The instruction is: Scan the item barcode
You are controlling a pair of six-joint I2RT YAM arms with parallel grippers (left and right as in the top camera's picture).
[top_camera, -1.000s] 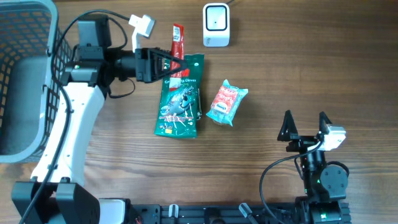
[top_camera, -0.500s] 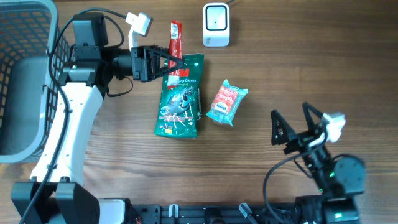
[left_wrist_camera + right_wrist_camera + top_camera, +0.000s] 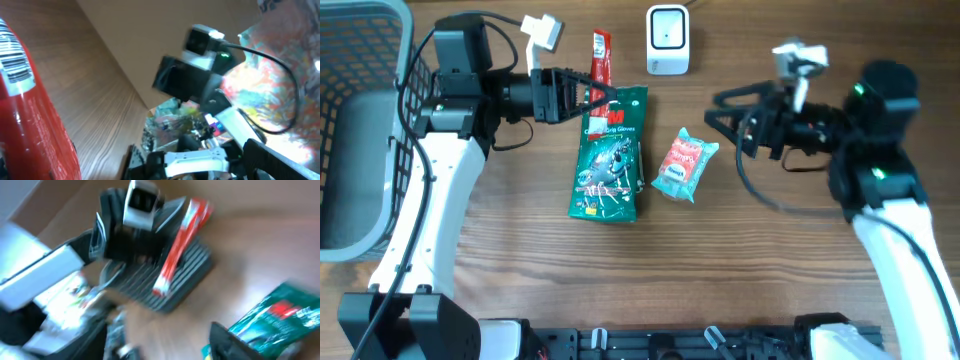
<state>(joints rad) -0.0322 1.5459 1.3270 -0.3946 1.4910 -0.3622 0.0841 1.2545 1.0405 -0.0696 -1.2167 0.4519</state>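
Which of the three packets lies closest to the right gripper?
The red stick packet, up at the left gripper; the right gripper is at about the same height, the small pink-red packet farther off, down on the table.

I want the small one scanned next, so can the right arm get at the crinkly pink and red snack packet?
Probably yes. The right gripper hovers high above the crinkly pink and red snack packet, jaws apart; nothing lies between them or on it.
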